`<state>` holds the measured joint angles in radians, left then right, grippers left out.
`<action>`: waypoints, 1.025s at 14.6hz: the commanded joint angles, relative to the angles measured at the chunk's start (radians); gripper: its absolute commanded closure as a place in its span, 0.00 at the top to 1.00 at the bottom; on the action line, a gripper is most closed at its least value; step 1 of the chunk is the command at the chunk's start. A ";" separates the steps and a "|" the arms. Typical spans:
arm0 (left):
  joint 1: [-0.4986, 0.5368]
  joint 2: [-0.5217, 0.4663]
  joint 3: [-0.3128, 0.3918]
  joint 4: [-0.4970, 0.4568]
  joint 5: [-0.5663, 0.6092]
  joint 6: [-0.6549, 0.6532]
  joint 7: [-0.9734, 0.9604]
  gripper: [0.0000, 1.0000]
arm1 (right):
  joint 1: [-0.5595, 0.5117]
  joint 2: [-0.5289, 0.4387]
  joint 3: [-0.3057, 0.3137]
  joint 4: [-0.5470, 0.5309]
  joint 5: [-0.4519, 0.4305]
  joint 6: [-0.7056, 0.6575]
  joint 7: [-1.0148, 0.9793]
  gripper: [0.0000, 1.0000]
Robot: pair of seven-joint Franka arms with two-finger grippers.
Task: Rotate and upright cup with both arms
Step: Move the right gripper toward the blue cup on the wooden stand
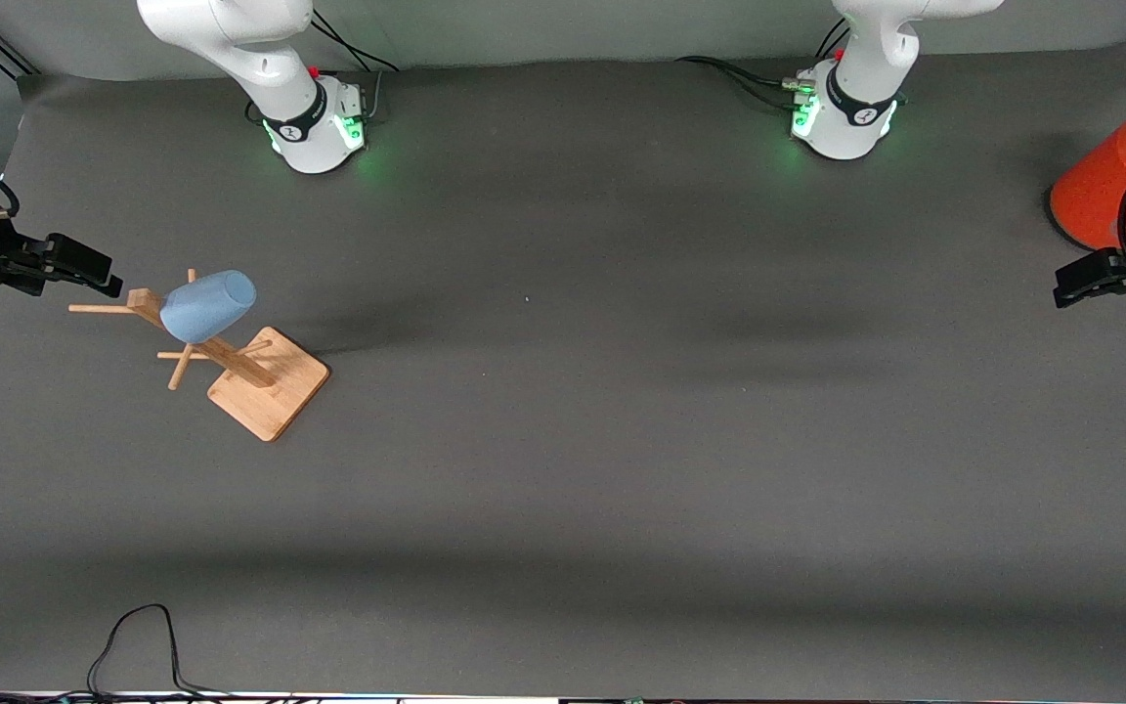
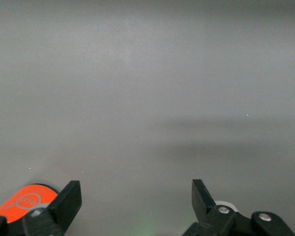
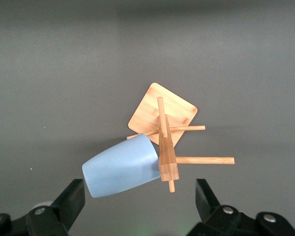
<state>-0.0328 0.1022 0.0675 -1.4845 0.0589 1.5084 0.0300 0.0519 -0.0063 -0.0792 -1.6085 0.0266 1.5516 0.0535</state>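
A: Toward the right arm's end of the surface (image 1: 622,469), cup (image 1: 208,305) hangs mouth-down on a peg of the wooden rack (image 1: 265,383).
B: Right hand (image 3: 137,199) hovers above it, fingers spread, empty. Left hand (image 2: 136,196) waits by the orange cylinder (image 1: 1105,191), also spread.
A: Risk: lifting against the peg's slant probably tips the rack.

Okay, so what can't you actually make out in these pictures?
- Small light-blue tapered cup: its rim and the peg inside are hidden by its own wall and the wooden rack, in the front and right wrist views.
- Large orange cylinder: cut off by the front view's edge.
- Open left hand and right hand: wrist views crop them to fingertips.
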 commanded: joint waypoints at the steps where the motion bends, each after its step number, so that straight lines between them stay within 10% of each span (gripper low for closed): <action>1: -0.009 -0.001 0.005 0.004 0.015 0.007 -0.010 1.00 | -0.012 0.020 0.004 0.029 0.013 -0.016 -0.031 1.00; 9: -0.009 -0.001 0.003 0.000 0.016 0.006 -0.009 1.00 | -0.004 -0.006 0.009 0.015 0.015 -0.021 0.014 1.00; 15: -0.009 -0.001 0.003 -0.002 0.022 0.007 -0.007 1.00 | -0.001 -0.024 0.021 0.007 0.094 -0.031 0.498 1.00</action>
<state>-0.0328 0.1054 0.0671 -1.4847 0.0657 1.5084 0.0300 0.0520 -0.0183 -0.0663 -1.6057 0.0766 1.5426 0.4038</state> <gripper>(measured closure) 0.000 0.000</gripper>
